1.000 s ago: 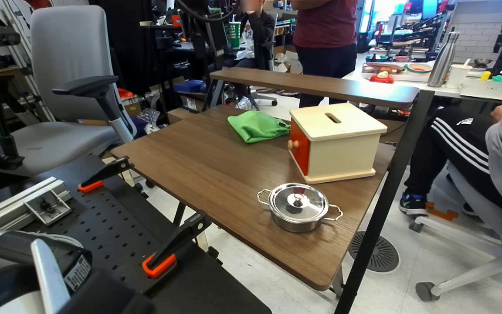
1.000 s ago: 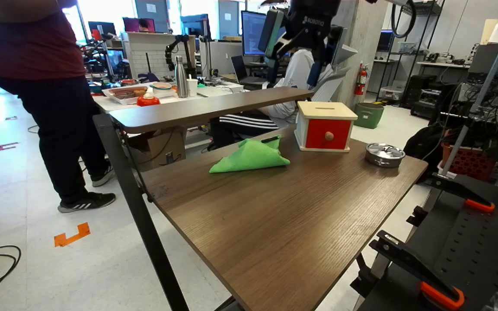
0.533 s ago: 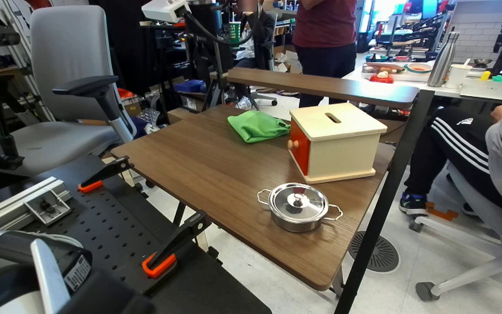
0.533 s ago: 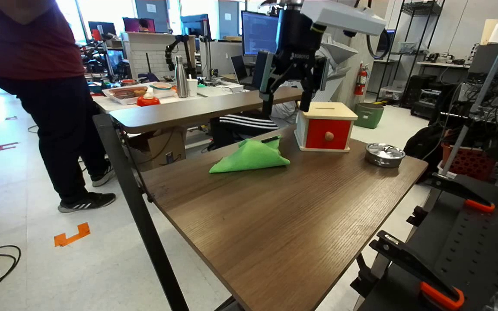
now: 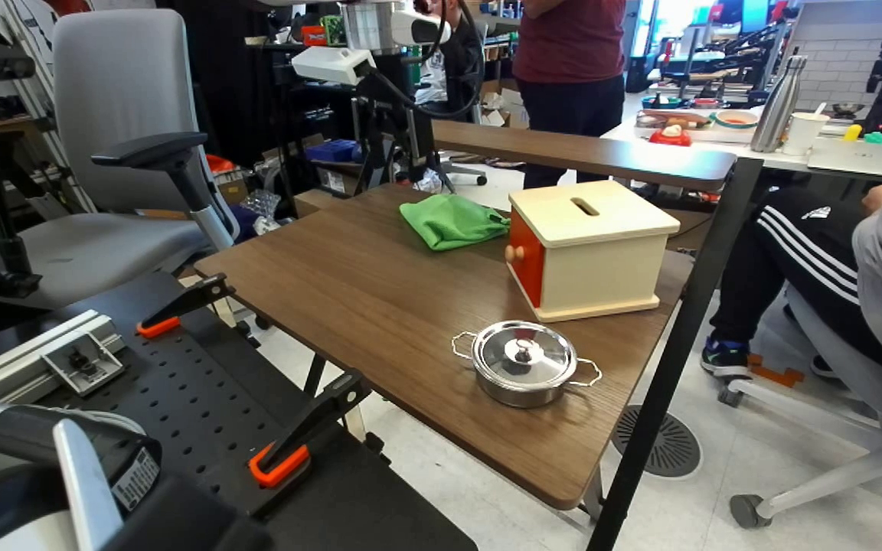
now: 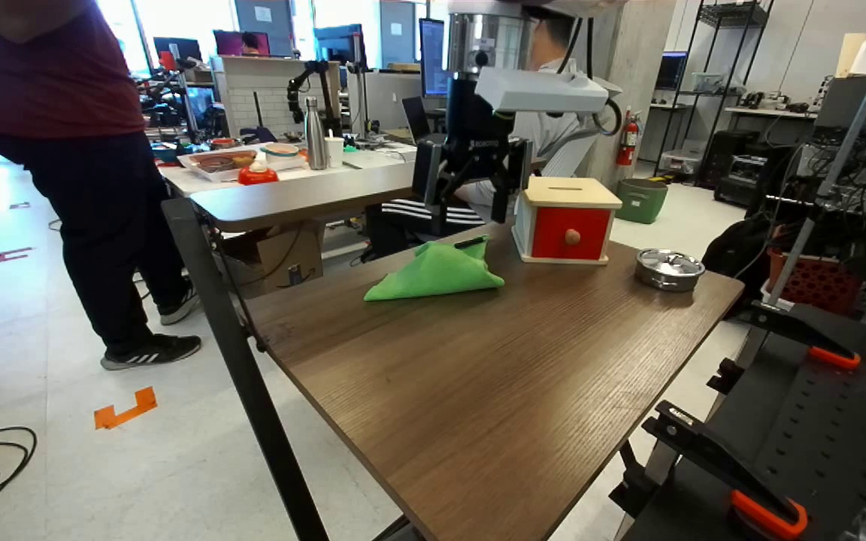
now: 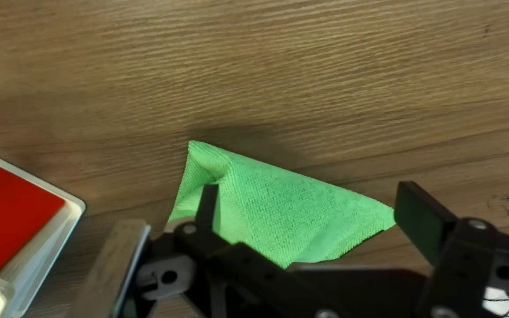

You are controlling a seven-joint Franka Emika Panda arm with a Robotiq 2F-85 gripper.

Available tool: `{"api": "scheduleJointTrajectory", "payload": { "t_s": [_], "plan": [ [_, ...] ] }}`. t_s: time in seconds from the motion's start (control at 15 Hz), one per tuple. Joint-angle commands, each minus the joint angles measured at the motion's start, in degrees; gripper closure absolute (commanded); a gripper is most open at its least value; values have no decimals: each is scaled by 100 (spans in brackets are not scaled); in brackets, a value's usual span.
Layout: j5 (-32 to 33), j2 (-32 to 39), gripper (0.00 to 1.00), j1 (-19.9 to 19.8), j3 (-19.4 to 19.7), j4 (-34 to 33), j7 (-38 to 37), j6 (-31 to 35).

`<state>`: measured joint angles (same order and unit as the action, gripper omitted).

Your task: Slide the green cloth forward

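Plainly, in an exterior view the green cloth (image 5: 452, 222) lies crumpled on the table (image 5: 318, 260), near the wooden box (image 5: 605, 272) with the slotted lid (image 5: 609, 216) and red front (image 5: 530, 264); a lidded metal pot (image 5: 524, 367) sits on the box's near side, towards the table's corner; the arm (image 5: 387, 103) hangs down beyond the cloth, covering one end of a raised shelf (image 5: 563, 151); in an exterior view the end effector (image 6: 470, 214) is released, its fingers (image 6: 501, 201) well apart and pointing down, their tips above the cloth in the picture; the cloth rises in a low peak, a small dark strip (image 6: 470, 243) at its upper corner; the box shows its round knob (image 6: 572, 237); in the wrist view the cloth appears between the spread fingers; one finger overlaps its left part, though whether they touch cannot be judged from there; the box's red front shows at the left border, apart from the cloth.
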<state>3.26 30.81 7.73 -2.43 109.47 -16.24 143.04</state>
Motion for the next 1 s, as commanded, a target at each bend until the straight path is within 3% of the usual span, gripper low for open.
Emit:
{"api": "scheduleJointTrajectory", "payload": {
  "t_s": [0.0,0.93],
  "plan": [
    [245,438,0,276,261,-535,-58,106],
    [180,1504,0,214,346,-1538,350,240]
  ]
}}
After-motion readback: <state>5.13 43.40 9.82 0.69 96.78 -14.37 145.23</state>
